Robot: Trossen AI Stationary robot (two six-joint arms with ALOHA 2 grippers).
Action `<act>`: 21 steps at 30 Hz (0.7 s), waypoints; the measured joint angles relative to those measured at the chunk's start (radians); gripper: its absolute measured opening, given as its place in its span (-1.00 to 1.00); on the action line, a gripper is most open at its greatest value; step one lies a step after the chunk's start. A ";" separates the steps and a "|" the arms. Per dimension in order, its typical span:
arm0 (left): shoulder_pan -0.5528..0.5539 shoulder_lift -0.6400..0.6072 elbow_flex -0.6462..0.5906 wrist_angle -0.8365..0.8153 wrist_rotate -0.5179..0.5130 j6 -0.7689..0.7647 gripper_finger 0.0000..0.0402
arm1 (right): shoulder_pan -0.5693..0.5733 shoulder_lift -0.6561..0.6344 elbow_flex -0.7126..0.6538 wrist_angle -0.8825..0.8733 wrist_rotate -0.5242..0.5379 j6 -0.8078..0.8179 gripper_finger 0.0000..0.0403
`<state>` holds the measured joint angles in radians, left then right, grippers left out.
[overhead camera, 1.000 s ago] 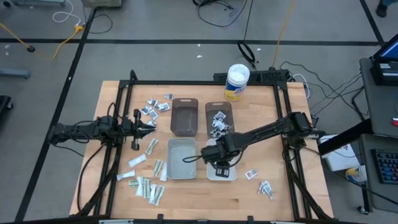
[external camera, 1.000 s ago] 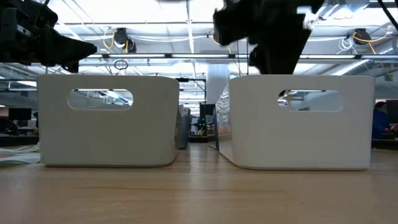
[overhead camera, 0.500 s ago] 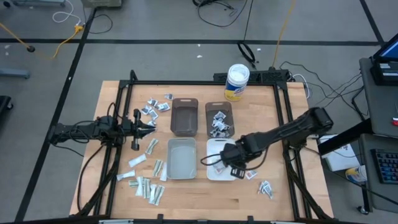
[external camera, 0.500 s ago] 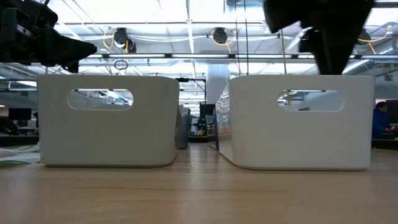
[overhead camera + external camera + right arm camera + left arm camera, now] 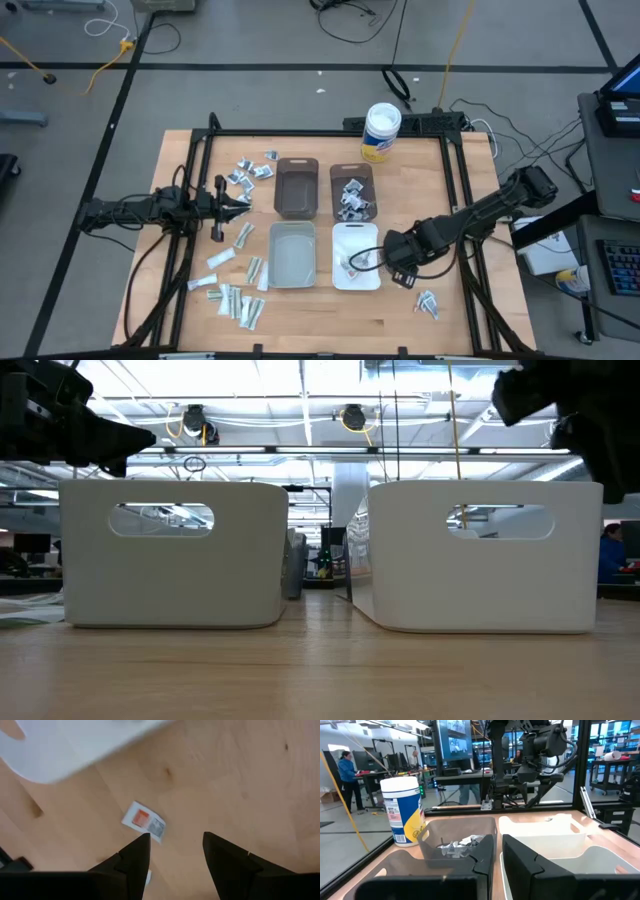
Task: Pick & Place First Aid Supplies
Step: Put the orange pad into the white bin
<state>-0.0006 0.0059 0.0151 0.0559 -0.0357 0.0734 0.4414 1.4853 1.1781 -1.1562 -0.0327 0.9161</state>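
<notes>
packet aslant under right gripper

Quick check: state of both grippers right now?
Left gripper: shut, holding nothing, beside the scattered packets.
Right gripper: open and empty, above a small white packet with a red mark on the wooden table.

Right gripper shifted from above white bin rightward to bare table, fingers parted over red-marked packet, one packet newly in bin
</notes>
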 joint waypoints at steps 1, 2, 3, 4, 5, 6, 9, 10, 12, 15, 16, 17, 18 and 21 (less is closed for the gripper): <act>0.000 0.000 0.000 0.000 0.000 0.000 -0.77 | 0.006 -0.009 -0.011 0.000 -0.007 0.008 -0.12; 0.000 0.000 0.000 0.000 0.000 0.000 -0.77 | 0.010 -0.015 -0.021 -0.001 -0.020 0.013 -0.12; 0.000 0.000 0.000 0.000 0.000 0.000 -0.77 | 0.015 -0.022 -0.029 -0.001 -0.024 0.016 -0.12; 0.000 0.000 0.000 0.000 0.000 0.000 -0.77 | 0.022 -0.024 -0.037 0.002 -0.024 0.023 -0.12; 0.000 0.000 0.000 0.000 0.000 0.000 -0.77 | 0.029 -0.025 -0.050 0.009 -0.024 0.033 -0.12; 0.000 0.000 0.000 0.000 0.000 0.000 -0.77 | 0.036 -0.024 -0.068 0.023 -0.025 0.042 -0.13; 0.000 0.000 0.000 0.000 0.000 0.000 -0.77 | 0.056 -0.015 -0.123 0.092 -0.025 0.047 -0.12; 0.000 0.000 0.000 0.000 0.000 0.000 -0.77 | 0.061 -0.012 -0.139 0.116 -0.024 0.053 -0.12; 0.000 0.000 0.000 0.000 0.000 0.000 -0.77 | 0.074 -0.009 -0.166 0.154 -0.020 0.071 -0.12; 0.000 0.000 0.000 0.000 0.000 0.000 -0.77 | 0.089 -0.010 -0.206 0.202 -0.018 0.089 -0.12; 0.000 0.000 0.000 0.000 0.000 0.000 -0.77 | 0.092 -0.010 -0.223 0.221 -0.017 0.097 -0.12; 0.000 0.000 0.000 0.000 0.000 0.000 -0.77 | 0.096 -0.009 -0.237 0.241 -0.018 0.105 -0.12; 0.000 0.000 0.000 0.000 0.000 0.000 -0.77 | 0.099 -0.003 -0.250 0.259 -0.019 0.114 -0.12; 0.000 0.000 0.000 0.000 0.000 0.000 -0.77 | 0.110 0.027 -0.273 0.306 -0.022 0.120 -0.12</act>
<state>-0.0004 0.0062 0.0152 0.0559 -0.0357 0.0734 0.5516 1.5123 0.9050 -0.8499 -0.0544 1.0359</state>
